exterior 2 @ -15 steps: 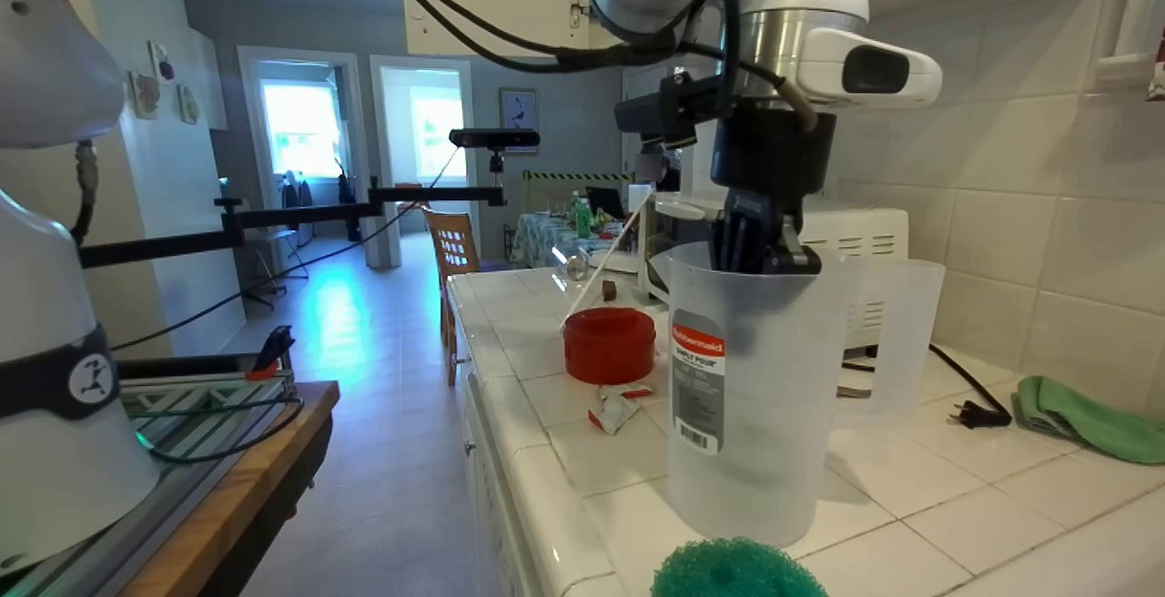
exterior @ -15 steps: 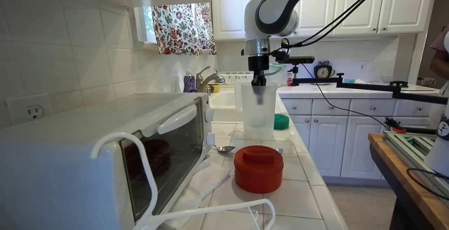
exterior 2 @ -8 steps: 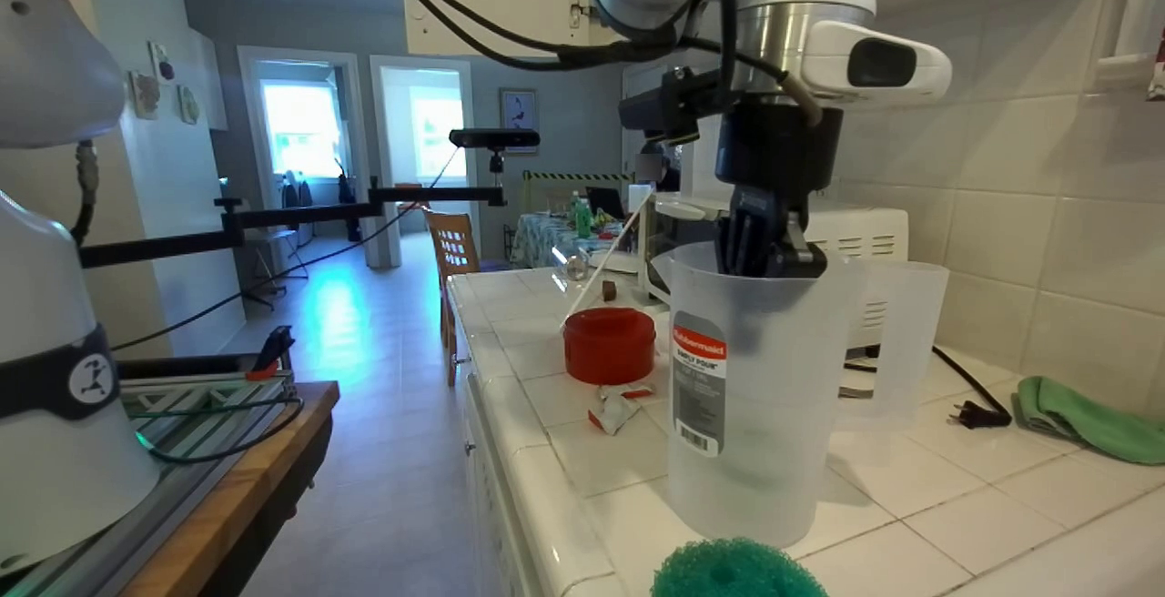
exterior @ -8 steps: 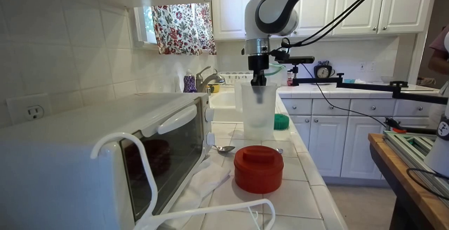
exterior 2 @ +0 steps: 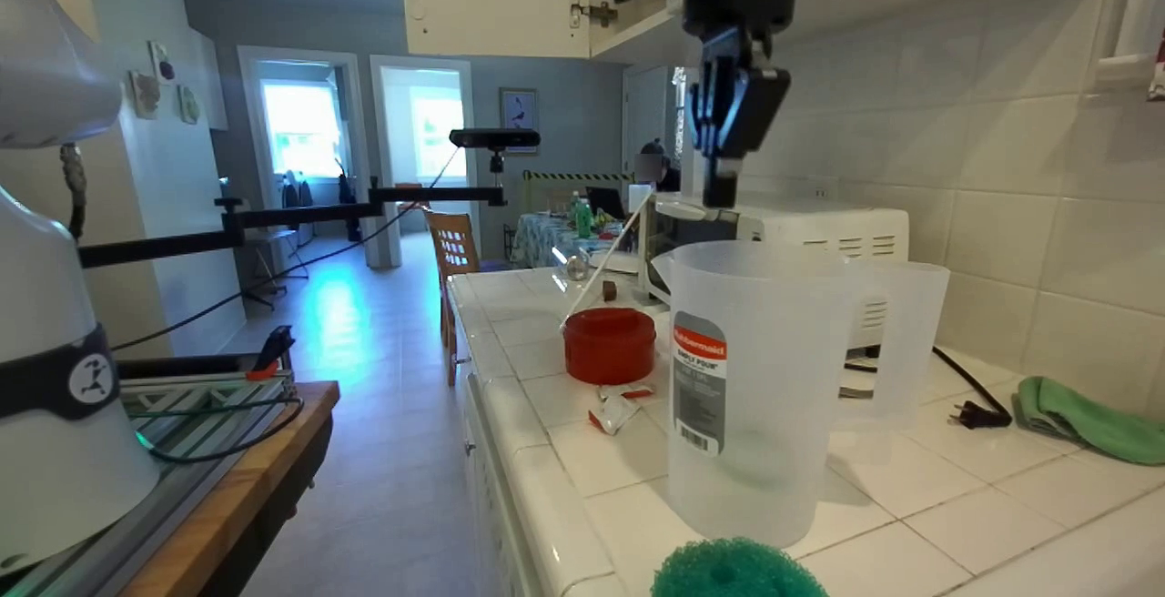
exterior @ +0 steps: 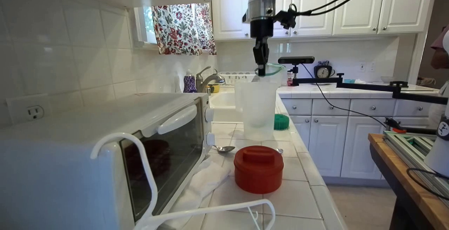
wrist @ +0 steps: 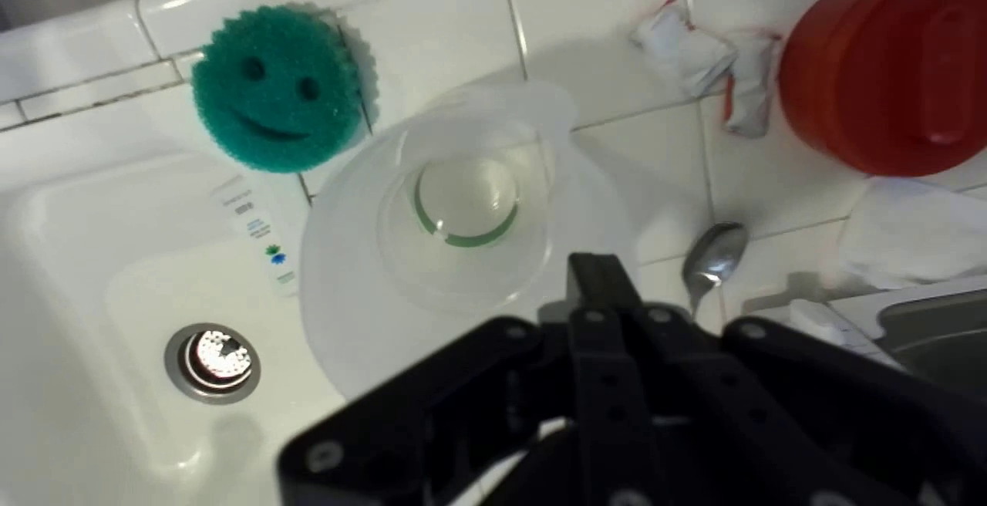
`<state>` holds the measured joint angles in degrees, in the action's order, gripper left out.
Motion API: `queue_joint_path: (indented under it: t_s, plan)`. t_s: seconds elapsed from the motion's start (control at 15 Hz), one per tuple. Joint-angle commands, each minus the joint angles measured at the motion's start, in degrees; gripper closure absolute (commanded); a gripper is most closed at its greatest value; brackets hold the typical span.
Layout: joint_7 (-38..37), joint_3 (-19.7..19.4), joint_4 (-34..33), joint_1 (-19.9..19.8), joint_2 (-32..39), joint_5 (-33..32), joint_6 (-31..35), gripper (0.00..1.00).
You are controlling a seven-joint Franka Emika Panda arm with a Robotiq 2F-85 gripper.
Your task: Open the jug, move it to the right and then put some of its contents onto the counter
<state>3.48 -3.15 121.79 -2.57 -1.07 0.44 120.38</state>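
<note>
At the far left of the wrist view, sink: white basin with a round metal drain.
Green scrubber: round, its smiling face upward, on the tiled counter beside the sink.
Jug: upright on the counter, between the green scrubber and a red lid; tall, translucent, whitish, uncovered. Spout on the lid's side, handle toward the tiled wall; a grey-and-red label shows in an exterior view.
Jug's inside: a green-edged ring low down; what it belongs to cannot be told.
Fingers: drawn together, tip against tip, empty; they point down just above the jug, clear of it in both exterior views.
Wrappers: crumpled, white and red, on the counter between the jug and the red lid.
Spoon: metal, lying on the counter, its handle partly out of sight behind the fingers.
Red lid: off the jug, resting on the counter with its raised grip uppermost.
</note>
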Motion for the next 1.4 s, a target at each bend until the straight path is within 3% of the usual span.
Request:
queue_joint_path:
  t_s: [0.0, 0.13, 0.4, 0.47, 0.53, 0.67, 1.13, 1.33]
  plan:
    - [2.3, 1.9, 0.4, 1.8, -5.7, 1.1, -6.9, 1.0]
    - [3.3, 3.3, 0.7, 3.6, -6.8, 2.3, -7.1, 1.0]
    - [3.5, 5.4, 2.3, 6.0, -3.9, 2.6, -0.9, 1.0]
    - [3.4, 5.7, 2.7, 6.3, -3.2, 2.5, 0.1, 0.95]
    - [2.7, 6.0, 3.4, 6.3, -1.6, 1.4, 3.0, 0.73]
    - [2.1, 6.1, 4.0, 6.1, 0.8, 0.9, 5.9, 0.7]
    - [1.9, 6.1, 3.7, 5.9, 3.4, 1.2, 7.6, 0.18]
    - [1.8, 6.1, 3.4, 6.0, 3.5, 1.2, 7.4, 0.01]
